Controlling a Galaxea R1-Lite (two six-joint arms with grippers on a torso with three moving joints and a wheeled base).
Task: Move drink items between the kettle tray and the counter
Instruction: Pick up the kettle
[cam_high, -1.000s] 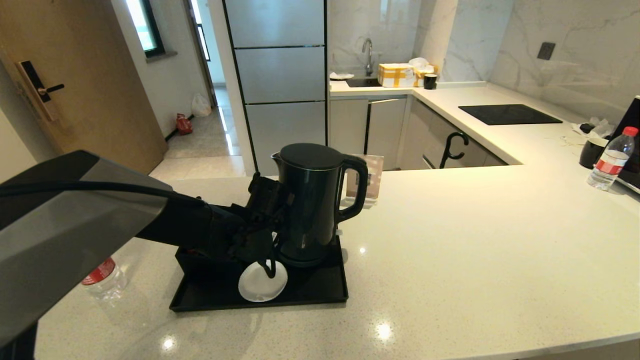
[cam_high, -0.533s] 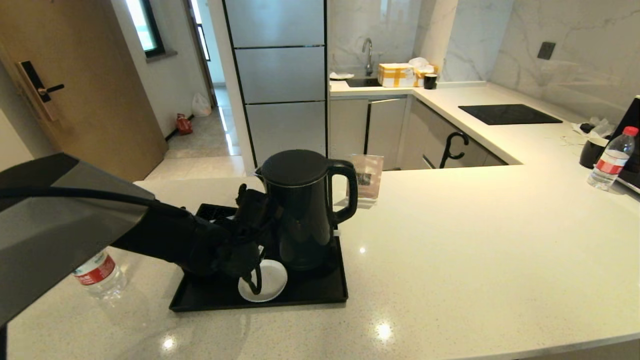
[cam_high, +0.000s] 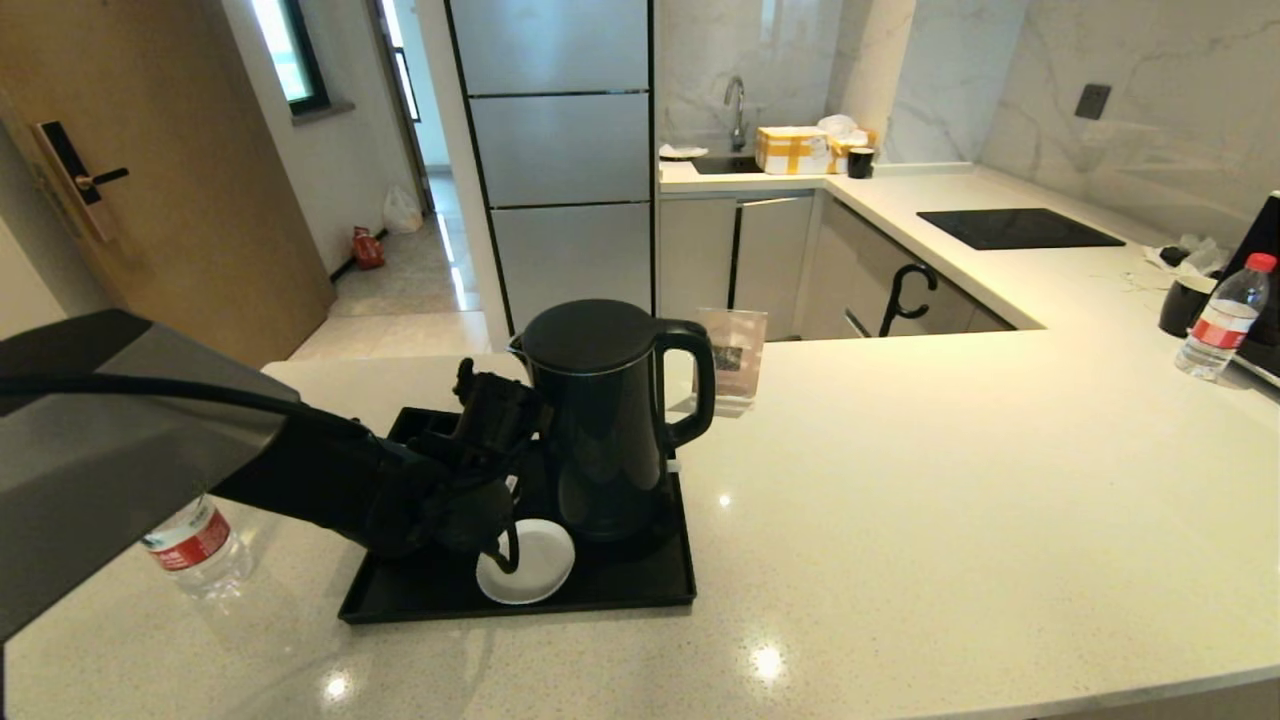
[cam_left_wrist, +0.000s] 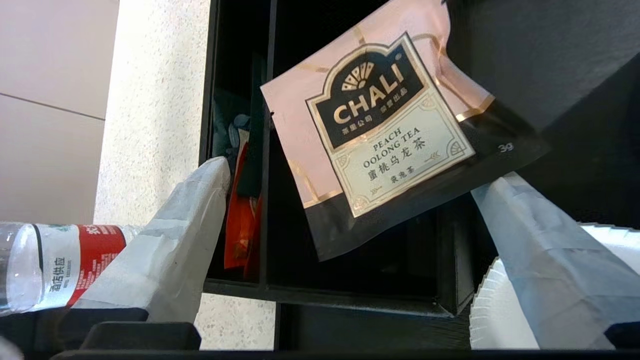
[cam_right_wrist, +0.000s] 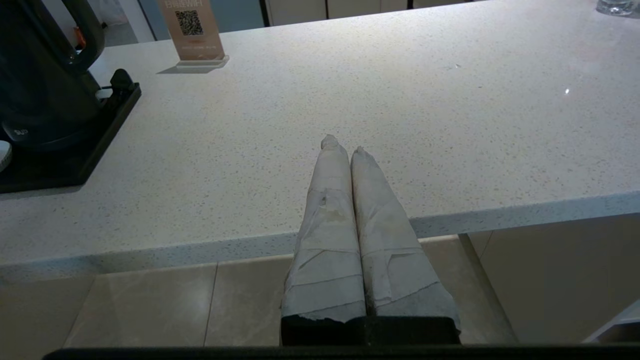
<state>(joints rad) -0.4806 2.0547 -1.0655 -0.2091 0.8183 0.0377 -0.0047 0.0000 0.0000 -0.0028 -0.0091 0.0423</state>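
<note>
- left gripper (cam_high: 478, 420) over the back-left part of the kettle tray (cam_high: 640, 590), just beside the kettle (cam_high: 600, 420), fingers spread wide with nothing between them.
- in the left wrist view, taped fingers (cam_left_wrist: 185, 225) apart over the divided box (cam_left_wrist: 350, 280); a pink and black tea sachet (cam_left_wrist: 385, 135) lying tilted in that box, red packets (cam_left_wrist: 240, 210) in the narrower compartment next to it.
- black kettle upright on its base at the tray's back right, loop handle turned to the right, lid closed.
- white disc (cam_high: 535, 560) flat on the tray's front, just ahead of the kettle.
- tray resting on the counter (cam_high: 950, 480), near its front-left area.
- one water bottle (cam_high: 195, 545) standing on the counter left of the tray, partly hidden behind the left arm; clear body, red-white label.
- second bottle (cam_high: 1222, 318) with red cap standing far right on the counter, beside a small black mug (cam_high: 1185, 303).
- qr sign stand (cam_high: 735, 355) just behind the kettle on the counter.
- right gripper (cam_right_wrist: 342, 150) parked past the counter's near edge, fingers pressed together, holding nothing.
</note>
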